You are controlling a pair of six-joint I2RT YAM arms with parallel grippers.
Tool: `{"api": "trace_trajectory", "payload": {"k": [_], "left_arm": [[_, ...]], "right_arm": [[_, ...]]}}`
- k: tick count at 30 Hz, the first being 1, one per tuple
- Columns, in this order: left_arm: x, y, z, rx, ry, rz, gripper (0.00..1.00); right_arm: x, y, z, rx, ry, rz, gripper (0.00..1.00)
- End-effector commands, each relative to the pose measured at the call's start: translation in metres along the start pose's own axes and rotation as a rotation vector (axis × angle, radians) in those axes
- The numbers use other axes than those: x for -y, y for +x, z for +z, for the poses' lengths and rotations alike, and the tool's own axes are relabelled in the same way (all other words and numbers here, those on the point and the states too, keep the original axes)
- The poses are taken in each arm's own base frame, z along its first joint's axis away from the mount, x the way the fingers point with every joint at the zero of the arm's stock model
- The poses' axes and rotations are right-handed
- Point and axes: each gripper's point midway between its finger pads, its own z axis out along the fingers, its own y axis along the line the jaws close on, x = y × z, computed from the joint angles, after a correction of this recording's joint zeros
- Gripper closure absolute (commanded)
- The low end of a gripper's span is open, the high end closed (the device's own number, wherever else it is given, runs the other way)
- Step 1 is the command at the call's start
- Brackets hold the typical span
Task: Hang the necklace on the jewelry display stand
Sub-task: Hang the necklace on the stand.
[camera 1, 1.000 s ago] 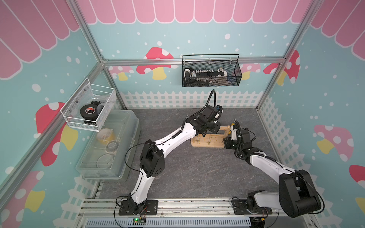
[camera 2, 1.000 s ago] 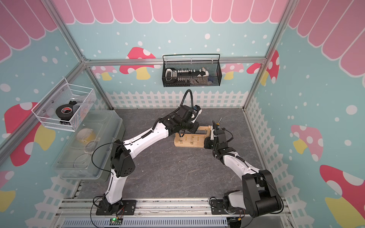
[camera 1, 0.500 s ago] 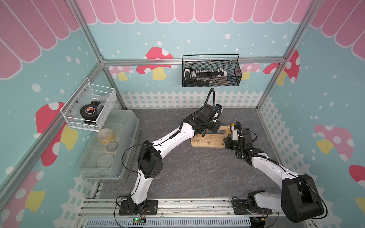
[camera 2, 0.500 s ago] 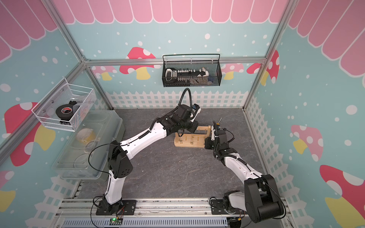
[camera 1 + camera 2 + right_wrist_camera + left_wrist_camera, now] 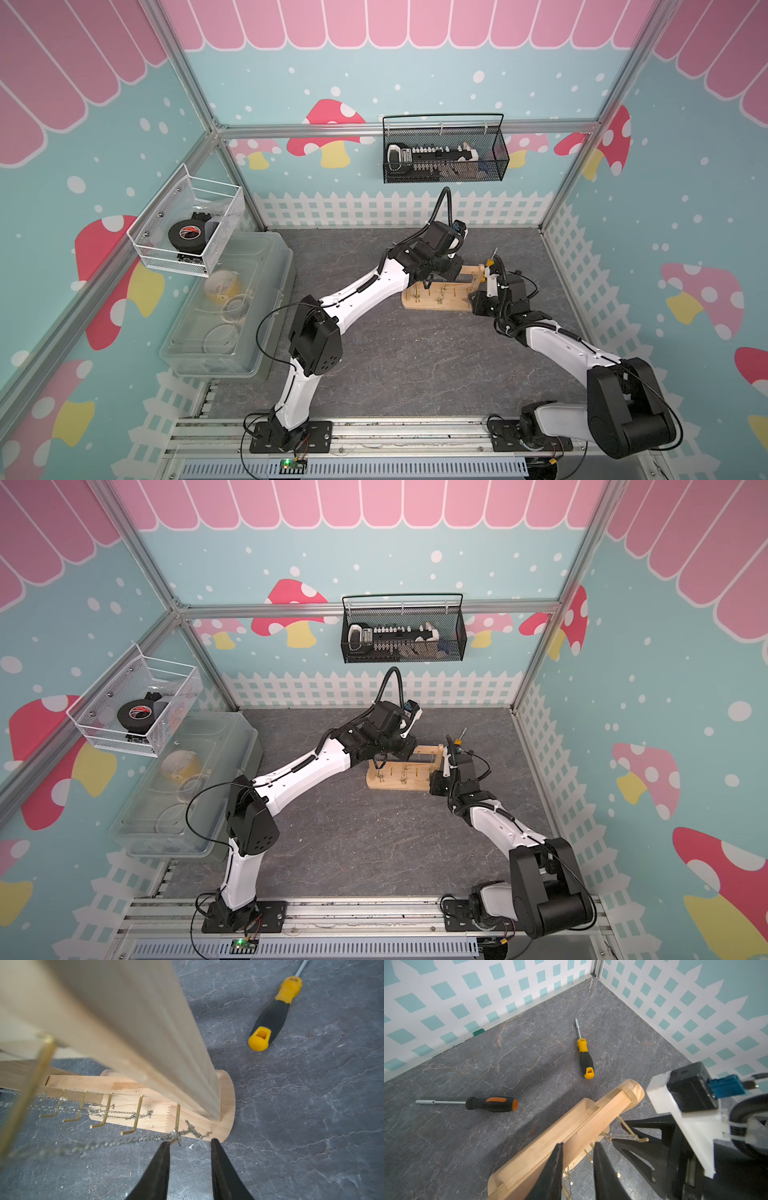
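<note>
The jewelry display stand (image 5: pixel 436 300) (image 5: pixel 397 782) is light wood with gold pegs and stands at the back middle of the table. The necklace (image 5: pixel 116 1142), a thin silver chain, stretches from the tip of an end peg along the stand's front. More chain lies on the wooden base (image 5: pixel 226 1105). My right gripper (image 5: pixel 190 1141) (image 5: pixel 473 297) is open at the stand's right end, with one fingertip beside the chain's hooked end and nothing between the jaws. My left gripper (image 5: pixel 578 1144) (image 5: pixel 426 284) hangs over the top bar (image 5: pixel 571 1124), jaws apart, with the chain (image 5: pixel 623 1136) close by.
A yellow-and-black screwdriver (image 5: pixel 585 1059) (image 5: pixel 272 1016) and an orange-and-black one (image 5: pixel 492 1103) lie behind the stand. A clear plastic bin (image 5: pixel 232 307) stands at the left. A white mesh basket (image 5: pixel 187 228) hangs on the left wall and a black wire basket (image 5: pixel 444 153) on the back wall.
The right gripper's jaws have spread apart at the stand's right end. Both arms have stayed at the stand with hardly any shift.
</note>
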Motion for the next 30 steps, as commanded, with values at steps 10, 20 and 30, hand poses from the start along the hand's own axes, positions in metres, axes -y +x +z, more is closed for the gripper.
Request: {"api": "trace_trajectory", "payload": {"k": [10,20,30], "left_arm": [[-0.005,-0.018,-0.022,0.055,-0.017,-0.007,0.74],[-0.018,-0.015,-0.036,0.065,-0.075,-0.075,0.74],[0.006,0.005,-0.057,0.055,-0.019,-0.186,0.74]], "right_arm": [[-0.003,-0.009,-0.019,0.034,-0.017,-0.003,0.65],[0.005,-0.011,-0.022,0.049,0.001,-0.019,0.72],[0.010,-0.024,-0.026,0.110,-0.004,-0.038,0.75]]}}
